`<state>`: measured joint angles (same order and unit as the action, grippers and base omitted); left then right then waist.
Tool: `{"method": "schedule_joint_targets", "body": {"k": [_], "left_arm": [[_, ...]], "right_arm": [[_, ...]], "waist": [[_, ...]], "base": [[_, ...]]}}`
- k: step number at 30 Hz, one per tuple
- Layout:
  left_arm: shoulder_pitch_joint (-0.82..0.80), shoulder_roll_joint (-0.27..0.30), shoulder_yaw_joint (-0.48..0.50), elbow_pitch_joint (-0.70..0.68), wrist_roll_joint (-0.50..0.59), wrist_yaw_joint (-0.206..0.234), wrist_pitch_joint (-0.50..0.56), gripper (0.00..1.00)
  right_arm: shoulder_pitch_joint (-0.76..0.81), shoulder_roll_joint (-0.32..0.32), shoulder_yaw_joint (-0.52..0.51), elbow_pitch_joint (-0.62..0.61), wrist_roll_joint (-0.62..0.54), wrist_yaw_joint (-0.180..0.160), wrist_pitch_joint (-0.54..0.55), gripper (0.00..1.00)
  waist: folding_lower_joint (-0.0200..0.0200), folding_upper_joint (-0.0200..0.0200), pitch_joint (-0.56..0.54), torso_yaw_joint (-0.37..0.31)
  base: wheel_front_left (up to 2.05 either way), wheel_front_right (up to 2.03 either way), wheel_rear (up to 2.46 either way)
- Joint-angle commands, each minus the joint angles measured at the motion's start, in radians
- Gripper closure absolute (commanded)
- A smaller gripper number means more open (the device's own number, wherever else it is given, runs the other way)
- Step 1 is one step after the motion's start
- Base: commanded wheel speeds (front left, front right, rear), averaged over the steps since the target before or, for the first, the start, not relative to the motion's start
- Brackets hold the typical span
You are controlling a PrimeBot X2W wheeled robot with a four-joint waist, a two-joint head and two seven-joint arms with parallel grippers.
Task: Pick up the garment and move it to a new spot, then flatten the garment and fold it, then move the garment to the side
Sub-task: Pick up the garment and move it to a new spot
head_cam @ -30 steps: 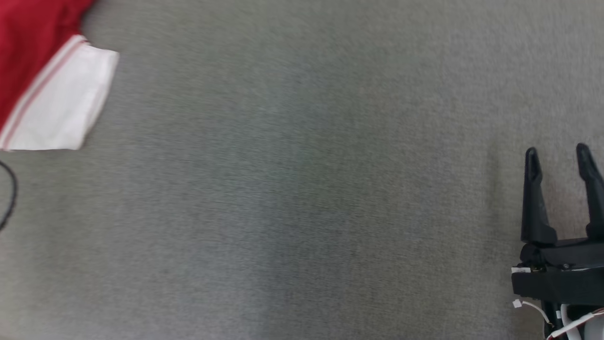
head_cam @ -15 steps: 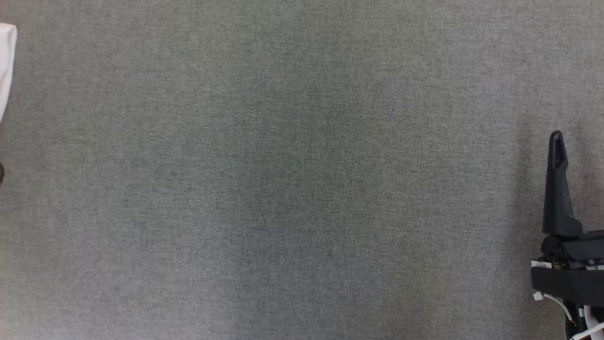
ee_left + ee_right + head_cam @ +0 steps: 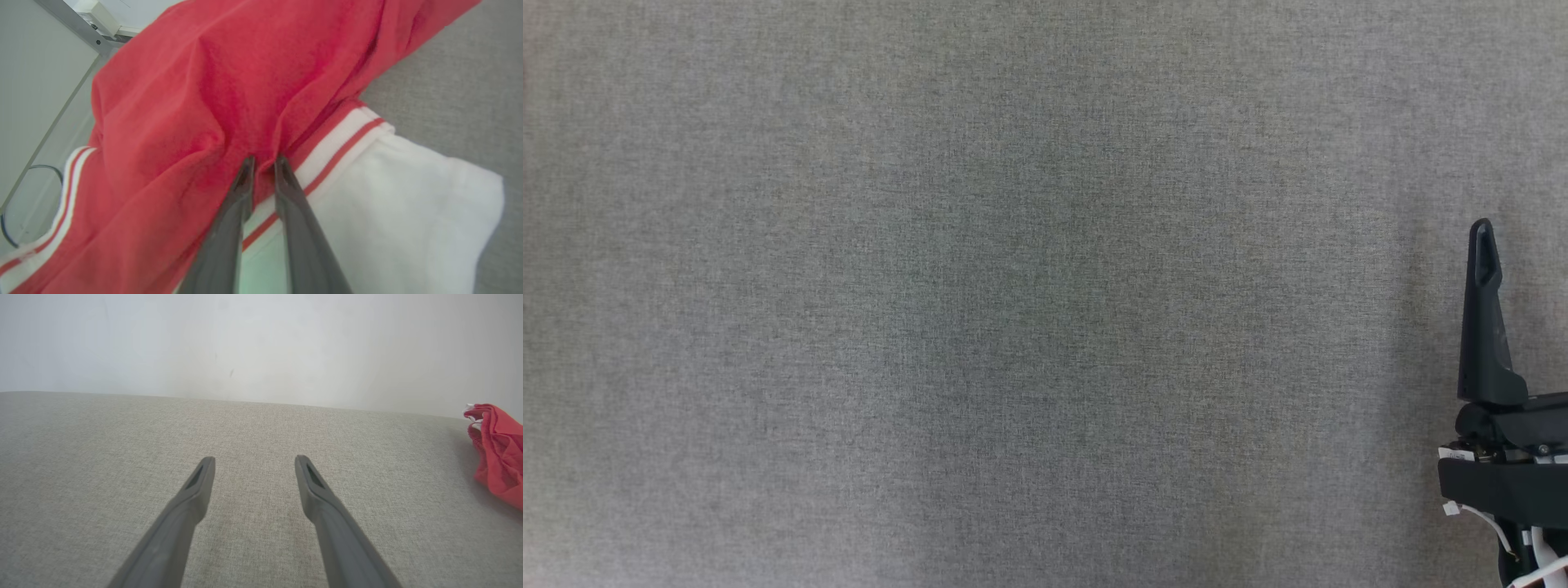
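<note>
1. On the robot's left side, the garment (image 3: 196, 94) lies in a soft red heap on the grey bench (image 3: 461, 73), near an edge of it.
2. The left gripper (image 3: 264, 165) is down on the heap. Its fingers are close together, and a pinch of red cloth sits between the tips. It looks like a grip on the garment.
3. Just beside that pinch runs a striped band (image 3: 347, 134), white with a red line. Past the band, a white part (image 3: 408, 204) of the garment lies on the bench.
4. The garment looks light, soft and floppy. It likely bends anywhere, so it should hang down and bunch up when it goes up. It cannot break, and the cloth does not look slippery.
5. A small pinch of loose cloth could slide out. The striped band looks thicker, so I think it is a good place to hold. To spread the garment flat, two edges far apart seem best.
6. In the head view, the middle of the bench is plain grey cloth. That looks like a good new spot.
7. On the right, the right gripper (image 3: 253, 463) hovers low over the bench. Its fingers are wide apart and hold nothing. The garment is well apart from it.
</note>
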<state>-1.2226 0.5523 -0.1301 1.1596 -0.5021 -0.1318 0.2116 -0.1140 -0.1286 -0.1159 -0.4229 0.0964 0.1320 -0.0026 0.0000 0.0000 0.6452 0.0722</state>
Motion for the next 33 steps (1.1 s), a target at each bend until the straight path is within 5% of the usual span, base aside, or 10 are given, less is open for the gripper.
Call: {"method": "schedule_joint_targets", "body": {"k": [1, 18, 25, 33], "left_arm": [[0.001, 0.008, -0.006, 0.015, -0.007, 0.002, -0.01, 1.0], [-0.156, 0.013, -0.08, -0.078, 0.09, 0.02, -0.39, 1.0], [-0.253, -0.046, -0.173, -0.216, 0.154, 0.01, -0.427, 1.0], [-0.296, -0.138, -0.28, -0.421, 0.178, 0.004, -0.353, 1.0]], "right_arm": [[-0.007, 0.001, 0.003, 0.0, -0.008, -0.002, -0.002, 0.0], [-0.016, 0.034, 0.03, 0.121, 0.028, -0.002, -0.072, 0.0], [-0.014, 0.063, 0.061, 0.243, 0.065, -0.002, -0.144, 0.0], [-0.016, 0.077, 0.093, 0.372, 0.116, -0.002, -0.22, 0.0]], "waist": [[0.0, 0.0, -0.002, -0.003], [0.0, 0.0, -0.143, 0.005], [0.0, 0.0, -0.244, -0.036], [0.0, 0.0, -0.323, -0.148]], "base": [[0.0, 0.0, 0.0], [0.0, 0.0, 0.0], [0.0, 0.0, 0.0], [0.0, 0.0, 0.0]]}}
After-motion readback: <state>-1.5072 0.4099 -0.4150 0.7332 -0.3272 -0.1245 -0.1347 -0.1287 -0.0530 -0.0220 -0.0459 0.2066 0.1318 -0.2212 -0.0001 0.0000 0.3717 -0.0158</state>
